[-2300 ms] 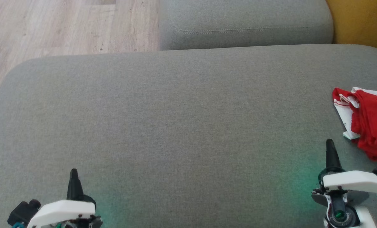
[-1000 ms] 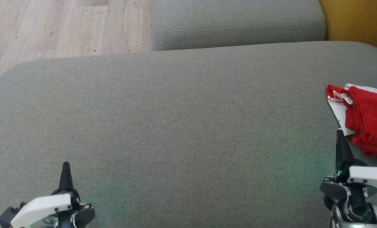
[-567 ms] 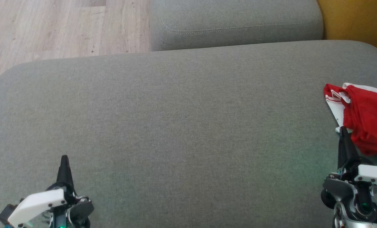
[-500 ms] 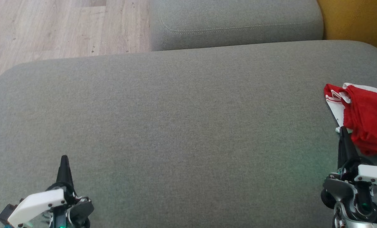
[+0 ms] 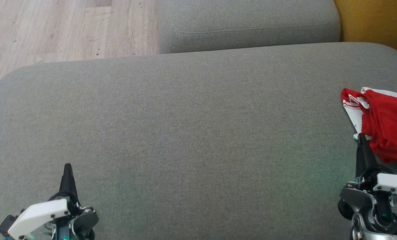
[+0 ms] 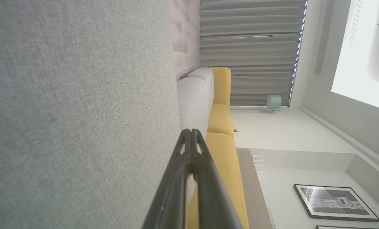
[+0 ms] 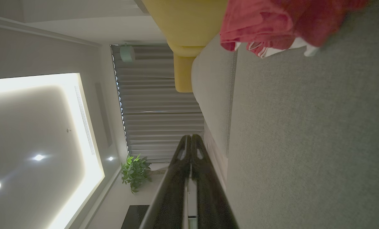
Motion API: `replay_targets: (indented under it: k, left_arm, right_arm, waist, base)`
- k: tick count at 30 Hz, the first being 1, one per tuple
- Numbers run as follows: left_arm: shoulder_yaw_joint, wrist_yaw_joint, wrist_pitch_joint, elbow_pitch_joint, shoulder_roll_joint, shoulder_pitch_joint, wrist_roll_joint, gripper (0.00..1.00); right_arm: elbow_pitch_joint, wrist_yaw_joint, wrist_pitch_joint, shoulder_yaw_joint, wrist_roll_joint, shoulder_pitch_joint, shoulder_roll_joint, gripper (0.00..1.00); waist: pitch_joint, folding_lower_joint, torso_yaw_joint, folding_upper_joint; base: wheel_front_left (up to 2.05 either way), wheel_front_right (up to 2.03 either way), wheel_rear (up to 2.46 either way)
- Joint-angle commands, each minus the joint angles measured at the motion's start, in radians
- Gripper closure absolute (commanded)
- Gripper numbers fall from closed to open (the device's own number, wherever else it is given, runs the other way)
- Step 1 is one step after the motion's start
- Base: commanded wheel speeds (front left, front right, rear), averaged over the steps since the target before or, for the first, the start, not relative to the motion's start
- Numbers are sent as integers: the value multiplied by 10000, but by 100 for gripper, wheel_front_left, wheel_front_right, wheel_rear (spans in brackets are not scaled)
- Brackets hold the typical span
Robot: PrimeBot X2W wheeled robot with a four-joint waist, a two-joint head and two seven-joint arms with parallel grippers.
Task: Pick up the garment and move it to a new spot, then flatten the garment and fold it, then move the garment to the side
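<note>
Head view, right pincer [image 5: 361,136] pinched closed (left pincer [image 5: 67,166] likewise), advanced beside garment [image 5: 388,123]

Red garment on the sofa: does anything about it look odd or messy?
The red-and-white garment lies folded in a slightly uneven bundle at the right end of the grey cushion, not spread flat. The right claw sits shut beside its near corner. Nothing looks torn or spilled.

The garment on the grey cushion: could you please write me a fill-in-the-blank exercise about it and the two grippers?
1. The garment is mostly ____ with white trim.
2. In the head view it lies at the ____ edge of the cushion.
3. The left gripper and right gripper each have their fingers ____.
Missing words: red; right; shut.
</note>
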Motion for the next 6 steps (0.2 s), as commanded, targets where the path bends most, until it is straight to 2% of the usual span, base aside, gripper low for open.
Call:
replay_targets:
  k: [1,6]
  left_arm:
    - [400,-63,70,-360,73,-479,-56,100]
    - [399,-63,70,-360,73,-479,-56,100]
  right_arm:
    - [-408,-7,60,203,70,-178,-66,100]
    - [-408,-7,59,203,70,-178,-66,100]
  waist:
    - [0,0,1,0]
    - [0,0,1,0]
  base:
    - [0,0,0]
    - [0,0,0]
